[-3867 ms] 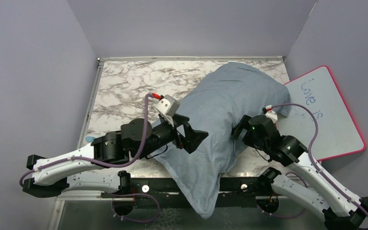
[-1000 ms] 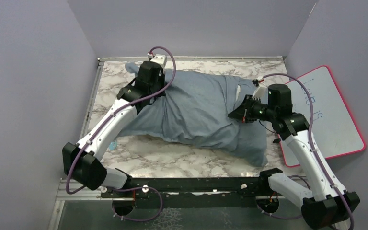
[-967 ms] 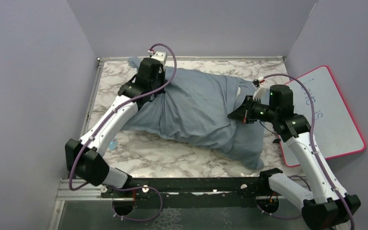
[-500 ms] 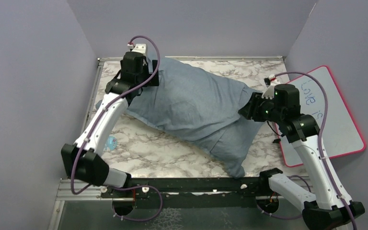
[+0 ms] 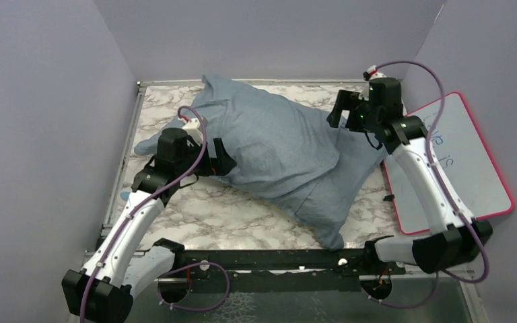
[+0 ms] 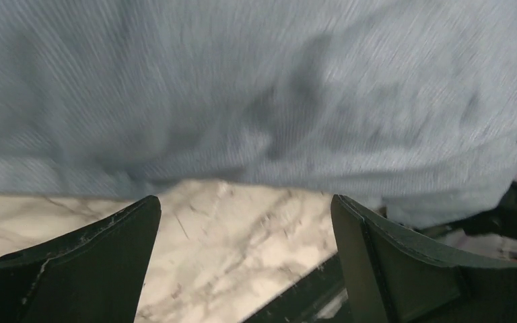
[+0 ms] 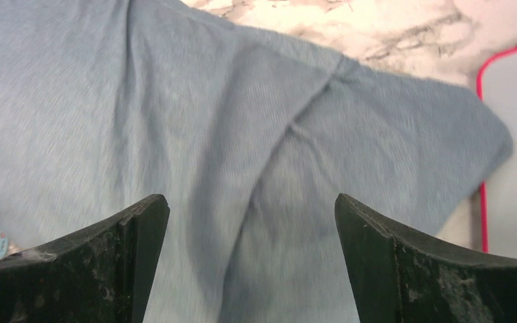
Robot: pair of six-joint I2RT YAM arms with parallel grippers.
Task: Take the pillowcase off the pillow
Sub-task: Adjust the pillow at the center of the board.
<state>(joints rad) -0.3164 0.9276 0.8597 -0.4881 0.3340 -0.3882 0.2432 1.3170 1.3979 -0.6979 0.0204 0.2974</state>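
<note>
Left wrist view: left fingers (image 6: 74, 269) spread wide, empty, pillowcase (image 6: 256, 87) just beyond the tips, counter (image 6: 242, 229) between them. Right fingers (image 7: 87, 269) likewise wide, holding nothing, pillowcase beneath.

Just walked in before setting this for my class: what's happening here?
A robot is working on a grey-blue pillowcase lying on the marble table. The left gripper, at its near-left edge, and the right gripper, over its far-right end, are both open, holding nothing. The case looks full, not yet off.
</note>
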